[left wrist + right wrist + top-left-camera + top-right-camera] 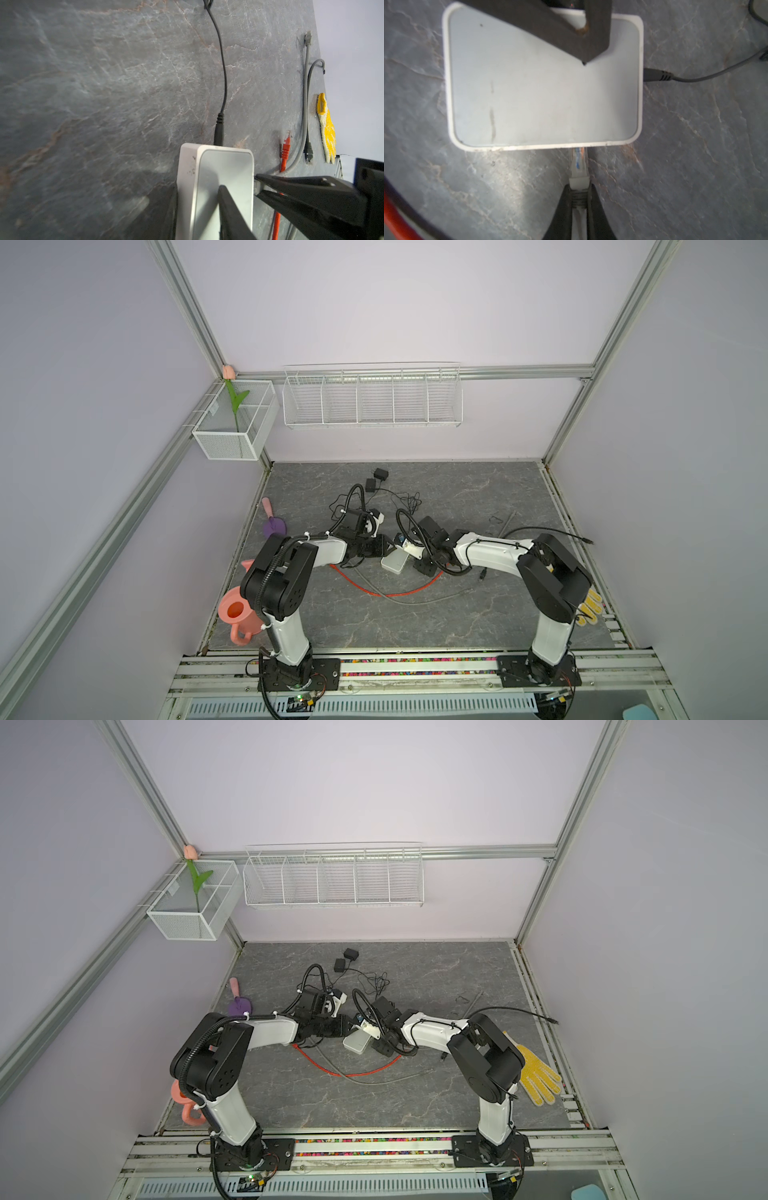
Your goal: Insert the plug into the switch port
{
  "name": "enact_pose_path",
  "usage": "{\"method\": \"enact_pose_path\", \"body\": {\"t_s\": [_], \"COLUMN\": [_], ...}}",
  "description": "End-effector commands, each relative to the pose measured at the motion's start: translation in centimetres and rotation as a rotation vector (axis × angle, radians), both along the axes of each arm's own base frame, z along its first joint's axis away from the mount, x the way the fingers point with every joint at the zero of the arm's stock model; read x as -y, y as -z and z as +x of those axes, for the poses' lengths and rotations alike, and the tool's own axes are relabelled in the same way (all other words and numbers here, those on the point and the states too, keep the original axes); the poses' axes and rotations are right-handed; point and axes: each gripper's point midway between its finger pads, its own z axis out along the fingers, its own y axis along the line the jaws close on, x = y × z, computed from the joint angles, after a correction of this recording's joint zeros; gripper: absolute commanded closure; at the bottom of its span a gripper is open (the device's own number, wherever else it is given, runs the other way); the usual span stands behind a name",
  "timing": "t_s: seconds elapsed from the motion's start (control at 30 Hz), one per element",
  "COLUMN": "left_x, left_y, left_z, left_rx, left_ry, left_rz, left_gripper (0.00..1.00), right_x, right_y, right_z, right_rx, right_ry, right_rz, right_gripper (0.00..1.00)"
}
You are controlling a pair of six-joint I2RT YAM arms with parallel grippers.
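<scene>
Plug (578,162) tip hidden at switch (529,93) edge, right gripper (579,190) pinching plug; left gripper (199,195) clamping switch

Nothing written, no brand, number or sign, could be read anywhere. The switch (529,93), clamped in the left hand (198,188), showed a plain pale top face with only scuffs and dark specks around that hand's fingertip. The clear plug (578,164), just ahead of the right hand (579,190) that gripped its boot, bore no legible marking. A small tag (214,408) on the mesh basket (232,443), far from both hands, was too small to make out.
</scene>
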Motion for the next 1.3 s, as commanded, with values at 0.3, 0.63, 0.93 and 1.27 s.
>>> {"method": "enact_pose_path", "body": {"t_s": [0.3, 0.63, 0.93, 1.27], "left_x": [-2.3, -1.9, -0.6, -0.3], "left_y": [5.7, 5.8, 6.2, 7.0], "left_z": [-5.9, -6.0, -7.7, -9.7], "left_rx": [-0.236, -0.244, -0.263, -0.279], "left_ry": [0.039, 0.05, 0.096, 0.156], "left_rz": [0.166, 0.159, 0.15, 0.179], "left_gripper": [0.69, 0.69, 0.69, 0.7], "right_x": [-4.7, -5.6, -7.7, -9.0], "right_y": [-7.3, -5.3, -5.9, -8.5], "right_z": [3.4, 2.9, 3.5, 4.6], "right_rx": [0.227, 0.193, 0.182, 0.242], "right_ry": [-0.024, -0.071, -0.099, -0.121], "right_rz": [0.316, 0.281, 0.349, 0.407], "right_gripper": [0.93, 0.93, 0.93, 0.93]}}
